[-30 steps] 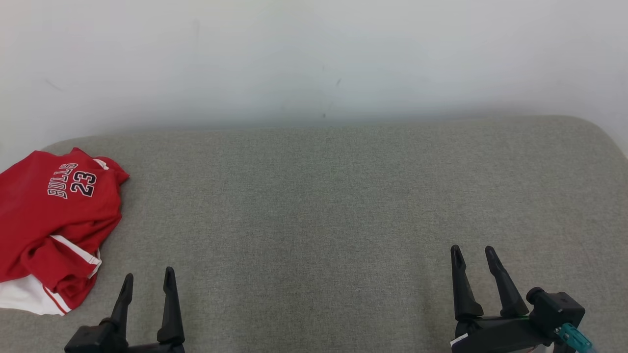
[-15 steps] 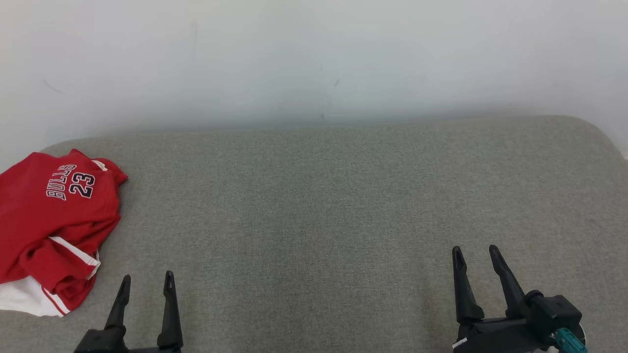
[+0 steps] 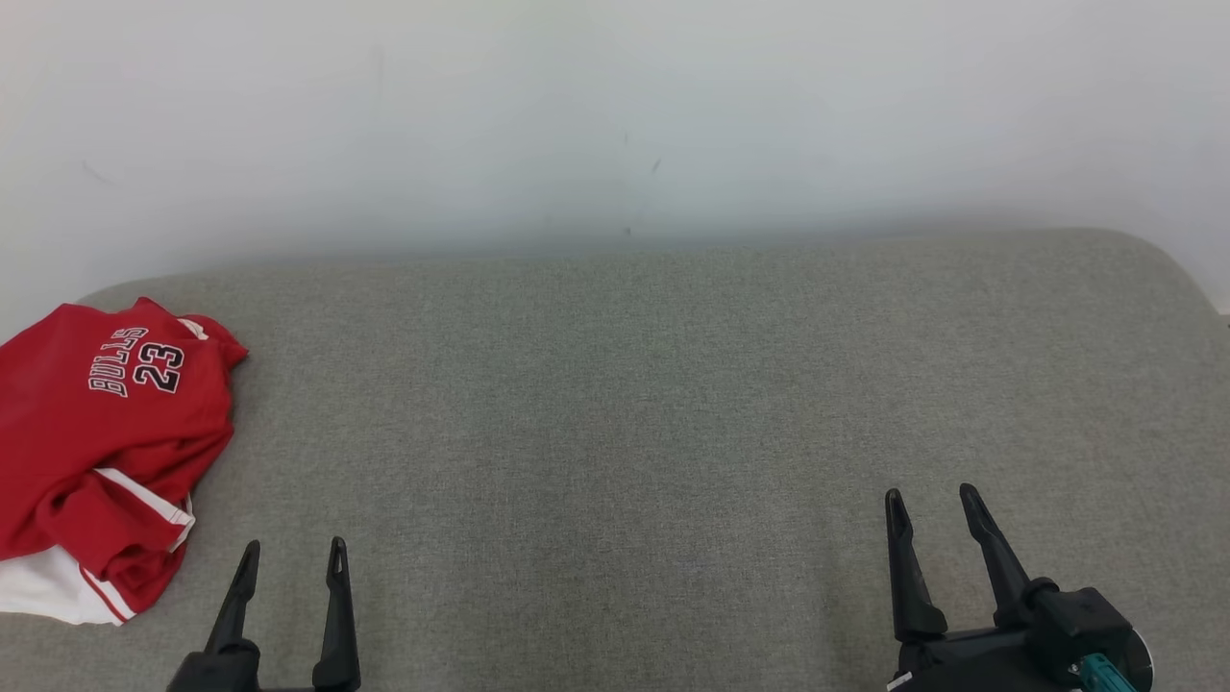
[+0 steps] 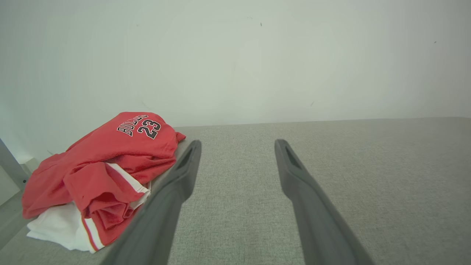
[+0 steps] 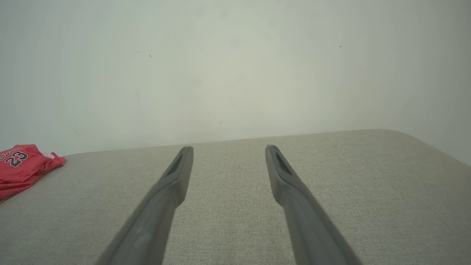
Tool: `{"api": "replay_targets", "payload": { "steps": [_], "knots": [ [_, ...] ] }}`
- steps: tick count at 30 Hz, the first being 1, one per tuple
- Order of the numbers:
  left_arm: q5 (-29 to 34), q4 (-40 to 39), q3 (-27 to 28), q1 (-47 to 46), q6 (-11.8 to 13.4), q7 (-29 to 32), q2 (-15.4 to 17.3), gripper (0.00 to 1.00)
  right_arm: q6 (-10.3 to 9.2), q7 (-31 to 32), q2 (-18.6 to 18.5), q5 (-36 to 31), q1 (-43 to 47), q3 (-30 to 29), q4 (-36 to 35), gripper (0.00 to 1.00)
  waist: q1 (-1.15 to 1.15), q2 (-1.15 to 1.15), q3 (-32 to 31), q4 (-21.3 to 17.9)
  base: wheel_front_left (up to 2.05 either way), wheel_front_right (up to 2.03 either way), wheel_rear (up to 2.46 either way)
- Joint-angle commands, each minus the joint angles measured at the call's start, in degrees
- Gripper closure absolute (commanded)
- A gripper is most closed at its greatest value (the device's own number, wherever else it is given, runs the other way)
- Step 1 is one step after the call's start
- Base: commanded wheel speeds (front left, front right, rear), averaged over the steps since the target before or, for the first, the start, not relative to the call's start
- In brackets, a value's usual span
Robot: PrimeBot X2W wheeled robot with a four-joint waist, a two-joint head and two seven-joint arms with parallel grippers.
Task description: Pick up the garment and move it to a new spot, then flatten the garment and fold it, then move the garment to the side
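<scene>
The garment is a red jersey with white trim, lettered "BULLS 23", lying crumpled at the far left of the grey fabric surface. In the left wrist view the garment sits left of the fingers; in the right wrist view a corner of the garment shows at the left edge. My left gripper stands open near the front edge, just right of the garment and apart from it. At the lower right my right gripper is open and holds nothing.
A pale wall rises behind the grey surface. The surface rounds off at its back right corner. A wide stretch of bare fabric lies between the two grippers.
The whole head view has shifted slightly, so the camera moved. Both grippers sit a little lower in the picture than before. The garment lies as it did.
</scene>
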Motion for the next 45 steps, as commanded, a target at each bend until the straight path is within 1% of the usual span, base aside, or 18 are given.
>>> {"api": "replay_targets", "payload": {
  "steps": [1, 4, 21, 29, 37, 45],
  "knots": [
    [0.92, 0.09, -0.01, 0.68, 0.06, -0.6, 0.18, 0.0, -0.13, -0.48, 0.1, -1.34, 0.44, 0.29, 0.0, 0.0, 0.0, 0.0, -0.1, -0.03, 0.0, 0.0, 0.0],
    [1.36, 0.41, 0.09, 0.81, 0.04, -0.93, 0.08, 0.0, -0.14, -0.84, 0.1, -2.08, 0.64, 0.44, 0.13, 0.0, 0.0, 0.0, -0.27, -0.08, 0.0, 0.0, 0.0],
    [-1.4, 1.47, 1.75, 1.14, 0.96, -0.25, 0.98, 0.0, -0.13, -0.69, 0.11, -0.21, 0.59, -1.0, 1.71, 0.0, 0.0, 0.0, -0.71, 0.41, 0.0, 0.0, 0.0],
    [-2.12, 0.16, 1.39, 1.63, 1.08, 0.55, 1.01, 0.0, -0.14, -0.69, 0.11, 0.25, 0.52, -0.86, 2.3, 0.0, 0.0, 0.0, -0.77, 0.47, 0.0, 0.0, 0.0],
    [-2.32, -1.37, 1.15, 2.1, 1.91, 1.33, 1.14, 0.0, -0.13, -0.69, 0.11, 0.63, 0.36, -0.64, 2.74, 0.0, 0.0, 0.0, -0.68, 0.35, 0.0, 0.0, 0.0],
    [-3.17, -2.54, 1.1, 2.58, 2.11, 2.75, 1.39, 0.0, -0.14, -0.69, 0.11, 0.78, 0.37, -0.58, 3.27, 0.0, 0.0, 0.0, -0.77, 0.43, 0.0, 0.0, 0.0]
  ]
}}
